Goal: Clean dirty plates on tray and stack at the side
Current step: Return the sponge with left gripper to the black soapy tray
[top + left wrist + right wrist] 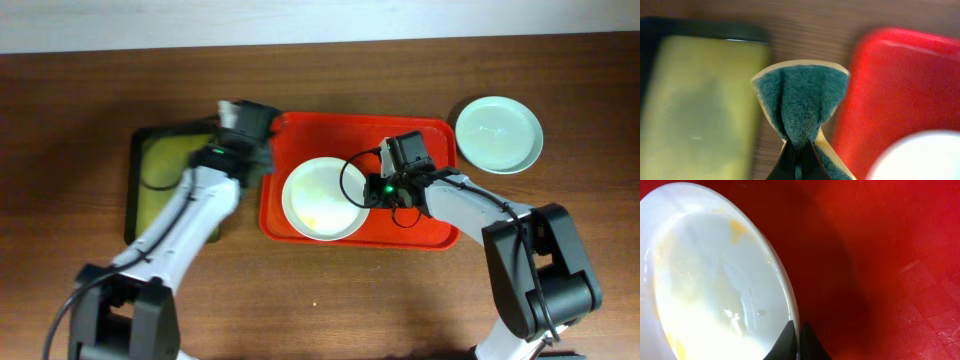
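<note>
A white plate [322, 198] with yellowish smears lies on the red tray [420, 135], left of its middle. My right gripper [372, 190] is shut on that plate's right rim; the right wrist view shows the rim [785, 290] pinched between the fingers [796, 332] over the tray floor [890, 255]. A pale mint-blue plate [499, 133] sits on the table right of the tray. My left gripper [240, 125] is shut on a green-and-yellow sponge [800, 100], held over the gap between the black tray and the red tray [900, 80]. No third plate can be made out.
A black-rimmed tray with yellow-green inside [165, 175] lies left of the red tray; it also shows in the left wrist view [695, 110]. The brown wooden table [80, 100] extends around both trays.
</note>
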`<state>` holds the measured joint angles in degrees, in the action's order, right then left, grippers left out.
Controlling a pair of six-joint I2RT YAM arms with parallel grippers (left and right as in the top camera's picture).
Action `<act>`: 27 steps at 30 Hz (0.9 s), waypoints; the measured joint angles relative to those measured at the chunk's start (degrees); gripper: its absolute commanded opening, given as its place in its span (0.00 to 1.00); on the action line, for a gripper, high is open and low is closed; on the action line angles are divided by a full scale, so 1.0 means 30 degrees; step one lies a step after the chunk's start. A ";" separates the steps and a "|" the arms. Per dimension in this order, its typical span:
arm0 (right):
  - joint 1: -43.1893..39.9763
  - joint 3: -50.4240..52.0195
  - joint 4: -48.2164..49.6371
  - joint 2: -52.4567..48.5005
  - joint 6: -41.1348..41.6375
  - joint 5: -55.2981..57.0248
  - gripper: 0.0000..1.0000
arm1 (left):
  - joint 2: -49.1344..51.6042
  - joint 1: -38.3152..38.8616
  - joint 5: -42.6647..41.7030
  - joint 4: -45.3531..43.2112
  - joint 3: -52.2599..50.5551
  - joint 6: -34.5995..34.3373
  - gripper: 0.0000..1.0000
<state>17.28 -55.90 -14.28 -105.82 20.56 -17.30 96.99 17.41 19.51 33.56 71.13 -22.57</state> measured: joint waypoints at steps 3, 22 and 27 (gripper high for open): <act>0.0000 0.0000 0.0000 0.0000 0.0000 0.0000 0.05 | 0.0000 -0.3228 -0.0656 0.0029 0.0000 0.0000 0.00; 0.0000 0.0022 0.0168 0.0000 0.0007 0.0029 0.06 | 0.2965 -0.7584 -0.5756 -0.0022 0.0000 -0.0430 0.82; 0.0000 0.0036 0.0204 0.0000 0.0000 0.0029 0.06 | 0.2965 -0.7584 -0.6164 0.0029 0.0000 -0.0495 0.99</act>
<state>17.28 -55.79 -13.67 -105.82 20.56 -17.21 105.89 -5.34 1.02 33.65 71.13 -24.05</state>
